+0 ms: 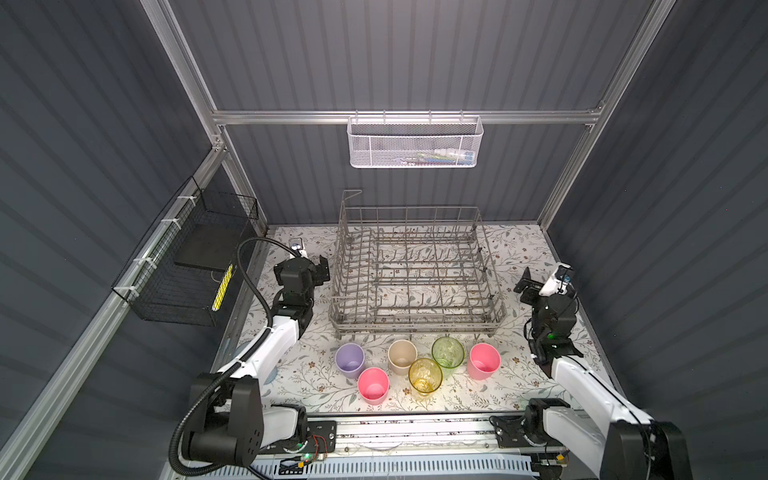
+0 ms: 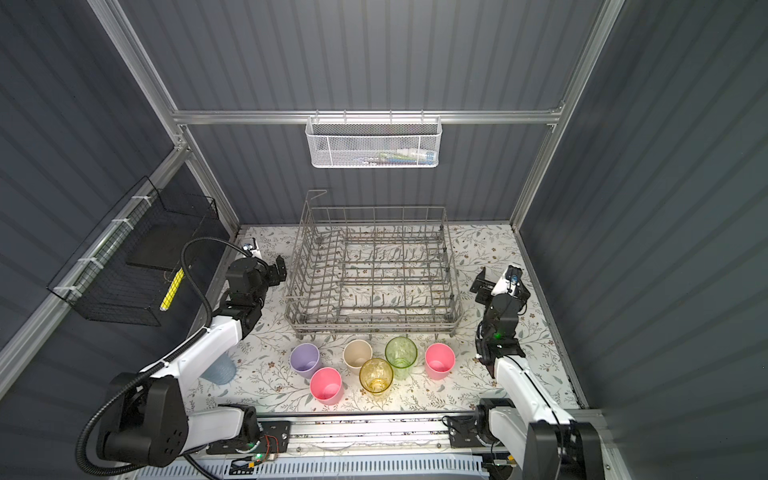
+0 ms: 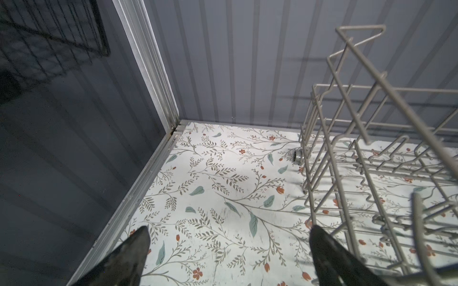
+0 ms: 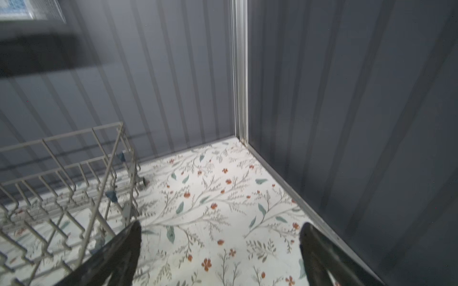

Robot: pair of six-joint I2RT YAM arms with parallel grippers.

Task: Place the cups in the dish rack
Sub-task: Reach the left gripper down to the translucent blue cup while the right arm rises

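Observation:
The grey wire dish rack [image 1: 415, 321] [image 2: 374, 320] stands at the back middle of the table with nothing in it. In front of it stand a lilac cup [image 1: 350, 360], a pink cup [image 1: 373, 385], a beige cup [image 1: 402, 356], an amber cup [image 1: 424, 375], a green cup [image 1: 447, 351] and another pink cup [image 1: 484, 360], all upright. A grey-blue cup [image 2: 220, 370] is partly hidden behind the left arm. My left gripper [image 1: 322, 270] [image 3: 229, 230] hangs open beside the rack's left wall [image 3: 420, 222]. My right gripper [image 1: 524, 286] [image 4: 221, 225] hangs open beside the right wall [image 4: 108, 170]. Neither gripper holds anything.
A black wire basket [image 1: 187, 266] hangs on the left wall. A white mesh basket [image 1: 415, 143] hangs on the back rail. Dark panel walls close in both sides and the back. Bare floral tabletop [image 1: 532, 249] lies on both sides of the rack.

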